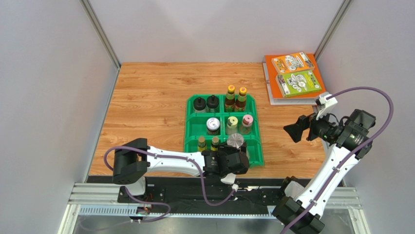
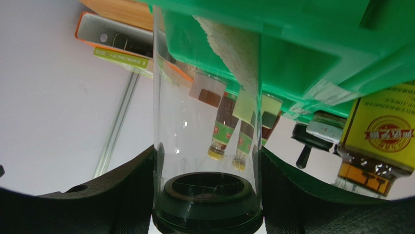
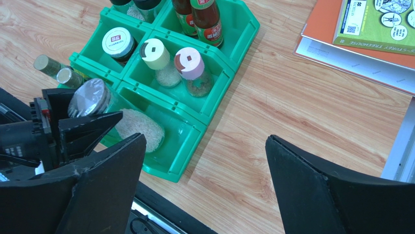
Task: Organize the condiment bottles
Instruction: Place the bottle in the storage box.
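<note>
Held: clear silver-capped grain jar (image 3: 89,97), tilted over near-right corner of green plastic bin (image 3: 181,157) | likely rigid, slick, breakable; grip at capped end | left gripper (image 1: 233,157) clamped on jar | right gripper (image 1: 288,129) released.

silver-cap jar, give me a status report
Left gripper clamped on silver-cap jar, tilted in green bin's near right compartment. Right gripper open, holding nothing, beside the bin. Nothing blocking seen.
</note>
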